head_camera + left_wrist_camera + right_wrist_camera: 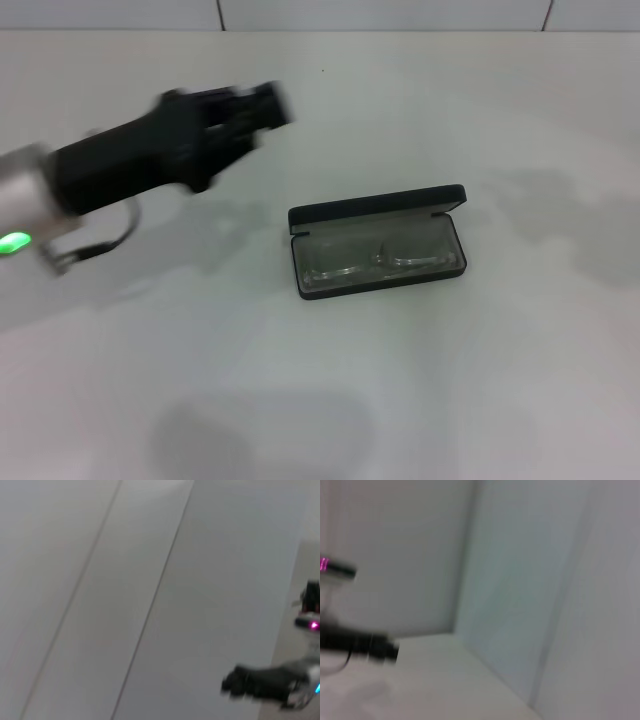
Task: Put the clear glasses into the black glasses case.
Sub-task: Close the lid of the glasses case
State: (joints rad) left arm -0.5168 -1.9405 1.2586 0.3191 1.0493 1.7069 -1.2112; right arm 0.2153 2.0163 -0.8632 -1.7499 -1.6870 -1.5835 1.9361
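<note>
Left gripper (262, 108) raised over the table's (420, 390) left-rear area, well clear of the case; whether its fingers are apart I cannot tell. At table centre, the black glasses case (378, 243) lies open, lid up. The clear glasses (372, 263) rest inside, outline faint against lining. Right gripper unseen in the head view.

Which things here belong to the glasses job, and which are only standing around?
Belonging to the job:
- clear glasses, lying inside the case
- black glasses case, open
- left gripper, in the air to the case's left

Only around:
- white table
</note>
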